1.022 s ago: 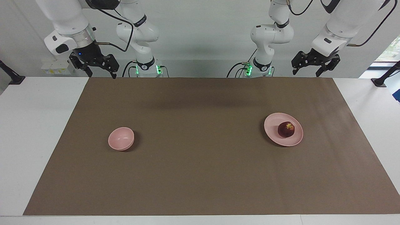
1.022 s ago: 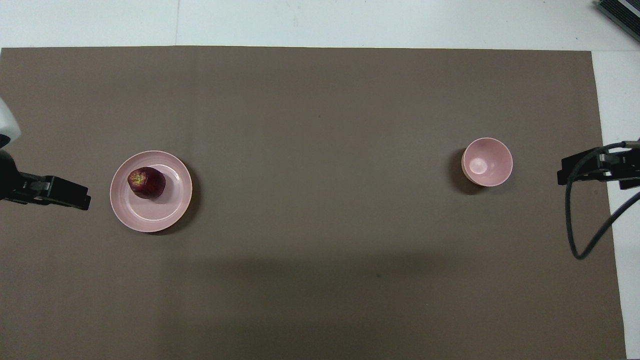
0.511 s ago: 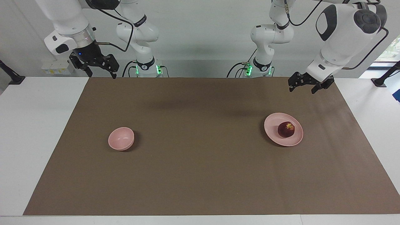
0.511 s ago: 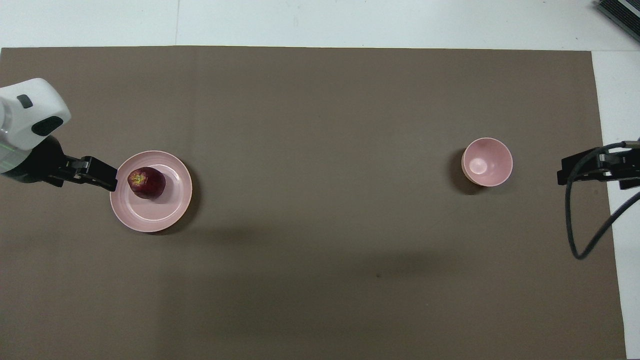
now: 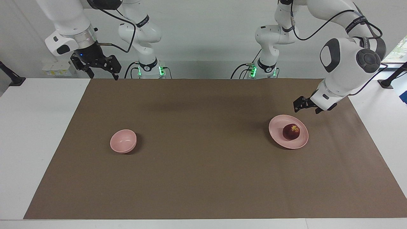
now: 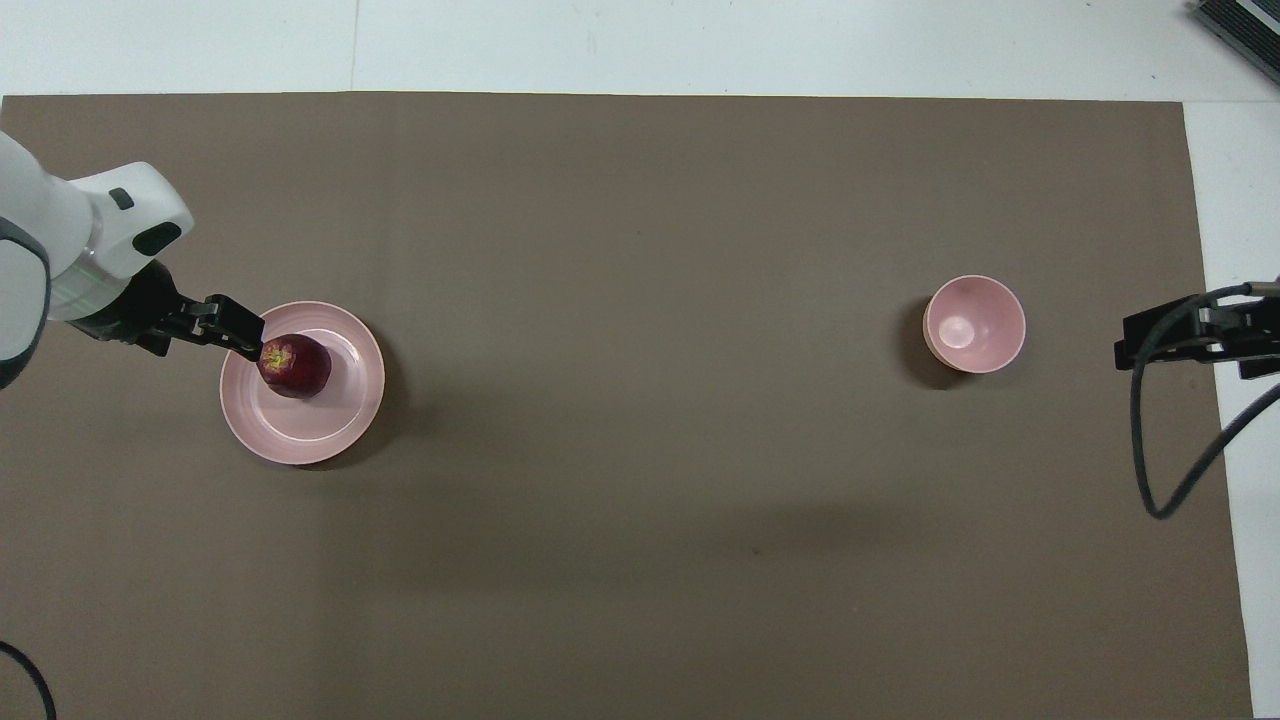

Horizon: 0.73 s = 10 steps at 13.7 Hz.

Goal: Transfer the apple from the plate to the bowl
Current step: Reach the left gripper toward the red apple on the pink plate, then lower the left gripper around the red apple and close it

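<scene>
The dark red apple lies on the pale pink plate toward the left arm's end of the table. My left gripper is open and empty. It hangs in the air over the plate's rim at the left arm's end and is clear of the apple. The small pink bowl stands empty toward the right arm's end. My right gripper is open and empty and waits over the mat's edge at its own end.
A brown mat covers most of the white table. A black cable loop hangs from the right arm over the mat's edge. A dark object lies at the table's corner farthest from the robots.
My left arm has swung down and out from its raised spot beside its base to just over the plate's rim beside the apple. The right arm, apple, plate and bowl have not moved.
</scene>
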Available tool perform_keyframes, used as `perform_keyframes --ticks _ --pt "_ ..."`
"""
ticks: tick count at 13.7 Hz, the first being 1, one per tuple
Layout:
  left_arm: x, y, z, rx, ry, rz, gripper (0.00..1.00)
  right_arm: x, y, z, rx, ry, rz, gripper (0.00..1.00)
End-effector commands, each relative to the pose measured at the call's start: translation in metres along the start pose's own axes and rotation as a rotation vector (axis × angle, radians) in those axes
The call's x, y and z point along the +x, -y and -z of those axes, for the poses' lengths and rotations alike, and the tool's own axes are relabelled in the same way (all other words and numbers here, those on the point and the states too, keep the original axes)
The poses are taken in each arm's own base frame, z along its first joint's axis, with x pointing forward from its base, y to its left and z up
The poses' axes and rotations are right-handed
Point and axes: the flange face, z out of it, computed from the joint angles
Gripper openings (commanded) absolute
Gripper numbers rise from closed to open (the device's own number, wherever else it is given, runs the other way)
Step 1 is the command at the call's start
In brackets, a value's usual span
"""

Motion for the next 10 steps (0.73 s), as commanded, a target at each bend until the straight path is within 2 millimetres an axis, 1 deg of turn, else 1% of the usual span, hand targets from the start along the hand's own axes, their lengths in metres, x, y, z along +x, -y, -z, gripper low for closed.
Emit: perform_keyframes --ticks 1,3,5,10 --pt "0.01 0.004 -0.026 -0.006 -0.028 -0.007 1.0 -0.006 0.0 0.003 0.022 0.0 -0.007 1.0" --pt "0.012 0.003 -0.051 -0.004 -0.046 -0.007 1.0 -0.006 0.0 0.003 0.022 0.0 -0.007 1.0" --pt "0.014 0.004 -0.072 0.0 -0.076 -0.007 1.0 -0.006 0.0 0.003 0.022 0.0 -0.007 1.0" --pt "0.019 0.005 -0.102 0.005 -0.121 -0.003 1.0 -0.006 0.0 0.002 0.022 0.001 -0.007 1.0"
